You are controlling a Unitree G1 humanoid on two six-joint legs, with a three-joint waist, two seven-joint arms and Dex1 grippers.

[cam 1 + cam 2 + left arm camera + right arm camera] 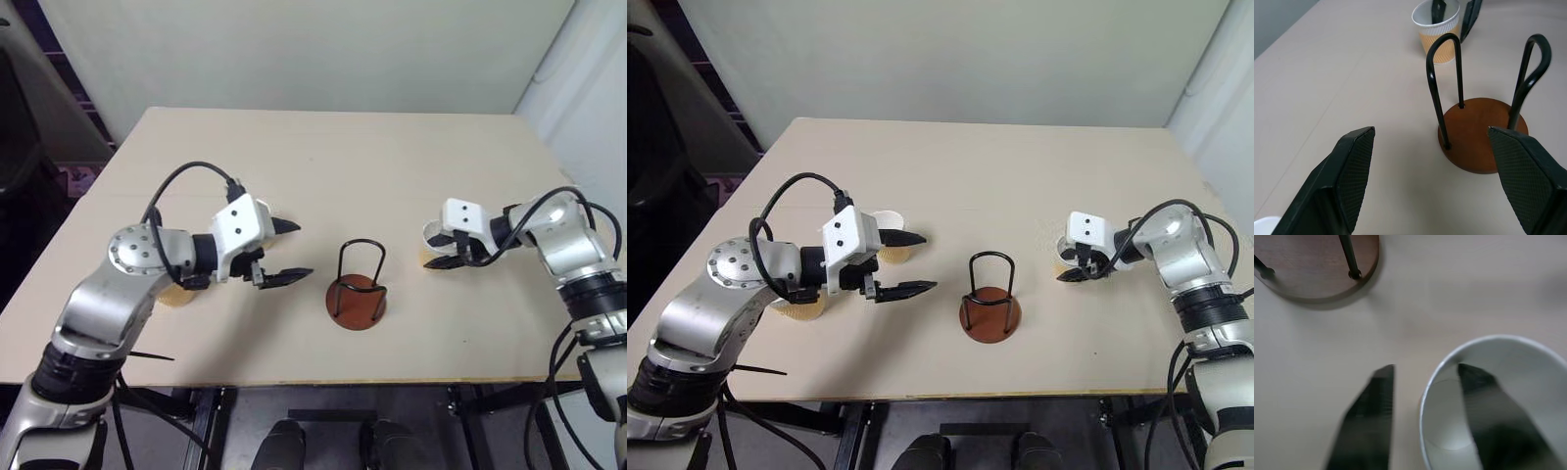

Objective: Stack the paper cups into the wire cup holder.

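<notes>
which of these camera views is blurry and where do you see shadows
Right wrist view: soft and smeared, the right gripper fingers and the paper cup rim lack crisp edges. Left wrist view: sharp, the left gripper pad texture is clear. Left eye view: even light, a faint shadow beside the wire cup holder.

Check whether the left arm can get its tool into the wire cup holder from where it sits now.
Probably yes. The left tool is open, empty and beside the wire cup holder, with bare table between them. The holder has no cup in it, and the right tool is busy at a paper cup.
</notes>
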